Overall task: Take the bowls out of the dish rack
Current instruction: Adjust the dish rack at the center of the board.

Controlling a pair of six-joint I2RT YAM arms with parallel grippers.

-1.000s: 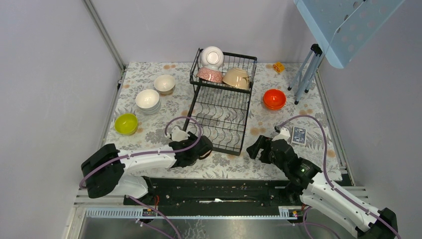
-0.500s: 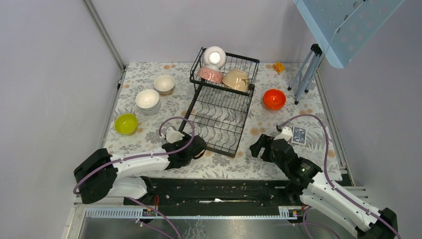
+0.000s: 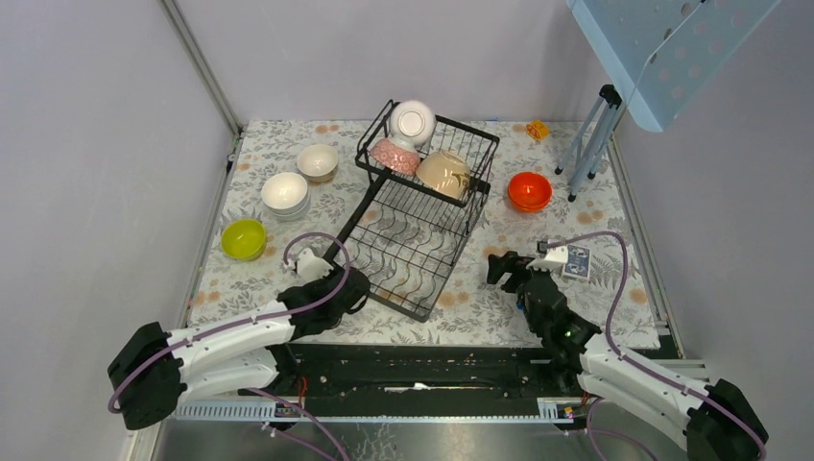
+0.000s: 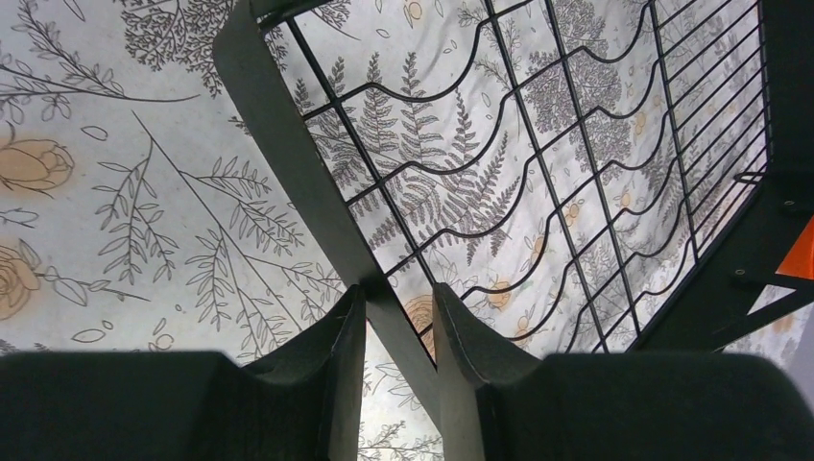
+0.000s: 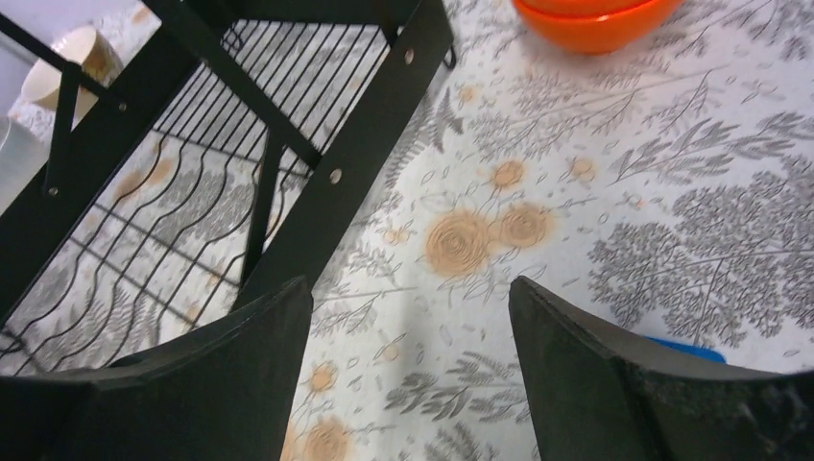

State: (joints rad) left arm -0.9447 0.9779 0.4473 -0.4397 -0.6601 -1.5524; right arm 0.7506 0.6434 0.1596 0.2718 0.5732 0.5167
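The black wire dish rack [image 3: 413, 240] lies skewed on the table, its near end swung to the left. Its upper basket holds three bowls: white [image 3: 413, 120], pink-patterned [image 3: 395, 156] and beige [image 3: 442, 173]. My left gripper [image 3: 357, 288] is shut on the rack's near-left frame bar [image 4: 288, 144], which passes between the fingers of the left gripper [image 4: 396, 298]. My right gripper [image 3: 499, 267] hovers open over bare cloth just right of the rack [image 5: 355, 144], with nothing between the jaws of the right gripper [image 5: 411, 298]. An orange bowl [image 3: 529, 190] sits right of the rack.
On the left of the cloth stand a cream bowl [image 3: 317, 160], stacked white bowls [image 3: 285, 192] and a yellow-green bowl [image 3: 243, 238]. A small blue card [image 3: 576, 259] lies by my right gripper. Tripod legs [image 3: 590, 134] and a yellow object [image 3: 538, 129] are at the back right.
The left gripper closed on the rack's frame and pulled left and back; the rack's near end swung left with it. The right gripper moved slightly forward, still open.
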